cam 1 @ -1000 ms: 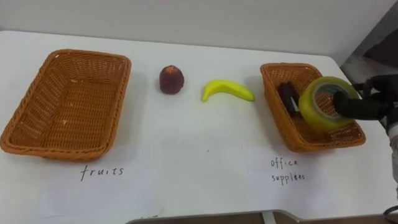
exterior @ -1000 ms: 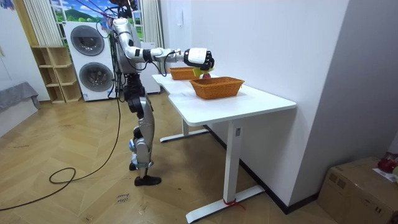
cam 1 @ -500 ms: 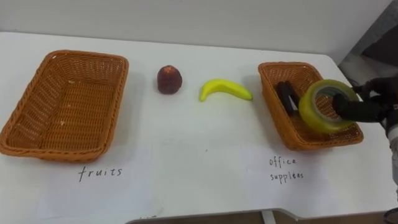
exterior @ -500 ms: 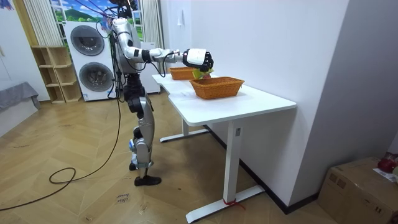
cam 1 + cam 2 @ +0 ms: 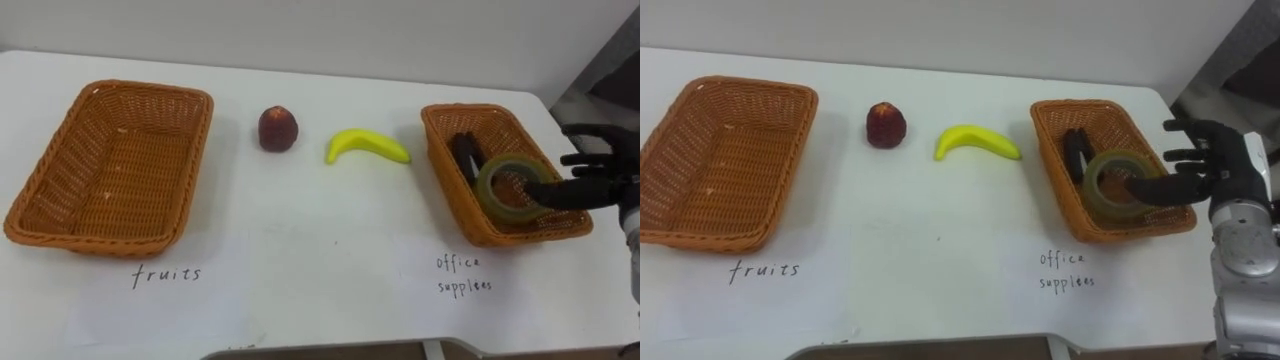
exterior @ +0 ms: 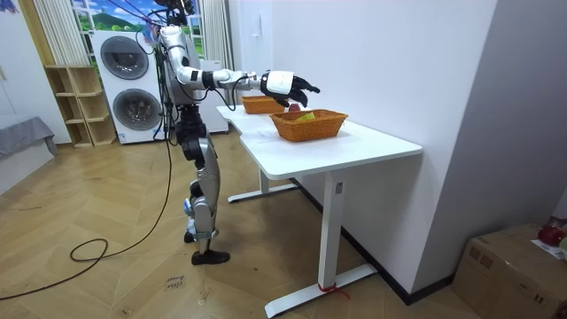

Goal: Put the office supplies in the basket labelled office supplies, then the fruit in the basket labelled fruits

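A yellowish tape roll (image 5: 514, 187) lies tilted inside the office-supplies basket (image 5: 437, 160) at the table's right, next to a black item (image 5: 464, 152). My right hand (image 5: 598, 168) hovers at the basket's right rim, open with fingers spread; its thumb reaches over the roll's hole. In the room view this hand (image 6: 297, 86) is stretched out above the near basket (image 6: 308, 124). A dark red apple (image 5: 278, 128) and a yellow banana (image 5: 366, 146) lie on the white table (image 5: 320, 260) between the baskets. The fruit basket (image 5: 60, 222) stands at the left with nothing in it.
Handwritten labels sit on the table in front of each basket. The table's right edge runs just beyond the office basket, with floor past it. In the room view the robot stands at the table's long side, washing machines (image 6: 131, 84) behind it.
My right hand has opened and let go of the tape roll, which has dropped from above the rim down into the office basket.
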Robot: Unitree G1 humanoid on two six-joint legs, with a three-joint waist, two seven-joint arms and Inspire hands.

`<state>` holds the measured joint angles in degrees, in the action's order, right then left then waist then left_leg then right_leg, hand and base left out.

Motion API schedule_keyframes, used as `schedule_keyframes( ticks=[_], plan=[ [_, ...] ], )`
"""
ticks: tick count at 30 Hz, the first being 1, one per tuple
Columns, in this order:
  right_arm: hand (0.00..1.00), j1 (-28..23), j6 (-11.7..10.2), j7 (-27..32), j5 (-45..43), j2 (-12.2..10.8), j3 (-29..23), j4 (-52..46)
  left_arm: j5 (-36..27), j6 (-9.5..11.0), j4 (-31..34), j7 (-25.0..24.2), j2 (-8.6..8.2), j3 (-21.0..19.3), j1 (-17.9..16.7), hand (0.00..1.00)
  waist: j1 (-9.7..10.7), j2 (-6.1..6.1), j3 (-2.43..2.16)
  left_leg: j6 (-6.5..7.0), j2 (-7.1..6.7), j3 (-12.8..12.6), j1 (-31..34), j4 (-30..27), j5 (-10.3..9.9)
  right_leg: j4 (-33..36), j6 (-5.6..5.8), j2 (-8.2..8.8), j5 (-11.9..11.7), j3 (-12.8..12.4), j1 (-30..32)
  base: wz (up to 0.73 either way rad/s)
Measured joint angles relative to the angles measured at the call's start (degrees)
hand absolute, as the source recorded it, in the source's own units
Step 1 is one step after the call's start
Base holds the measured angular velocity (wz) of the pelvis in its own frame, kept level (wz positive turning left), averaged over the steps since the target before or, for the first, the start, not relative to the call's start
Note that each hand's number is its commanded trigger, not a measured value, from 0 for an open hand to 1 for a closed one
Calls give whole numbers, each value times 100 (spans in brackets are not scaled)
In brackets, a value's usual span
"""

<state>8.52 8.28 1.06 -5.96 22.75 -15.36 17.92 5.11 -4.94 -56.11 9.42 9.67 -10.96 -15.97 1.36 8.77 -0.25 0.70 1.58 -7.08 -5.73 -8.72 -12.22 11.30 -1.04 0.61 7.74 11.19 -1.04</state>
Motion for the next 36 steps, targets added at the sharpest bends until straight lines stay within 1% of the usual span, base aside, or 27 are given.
schedule_keyframes(
  ticks=[12,28,33,36],
  plan=[
    [0,-1,0,-123,-1,0,7,2,2,-7,-3,14,5,54,-8,0,-12,-20,12,0,-1,4,-2,-2,0,29,0,3,0,2,11,0],
    [0,0,0,-127,-15,0,8,-25,7,-8,4,15,6,67,-1,0,-15,-23,7,0,-1,1,9,1,0,31,0,3,0,0,27,0],
    [0,1,0,-125,-12,0,11,-177,6,-7,5,18,5,67,11,0,-29,-44,-3,0,0,2,9,3,0,31,0,4,0,-2,25,0],
    [0,1,-24,-124,-13,0,20,-363,6,0,4,24,5,67,23,0,-36,-93,-5,0,8,-3,0,-1,0,31,0,6,0,-5,19,0]
  ],
)
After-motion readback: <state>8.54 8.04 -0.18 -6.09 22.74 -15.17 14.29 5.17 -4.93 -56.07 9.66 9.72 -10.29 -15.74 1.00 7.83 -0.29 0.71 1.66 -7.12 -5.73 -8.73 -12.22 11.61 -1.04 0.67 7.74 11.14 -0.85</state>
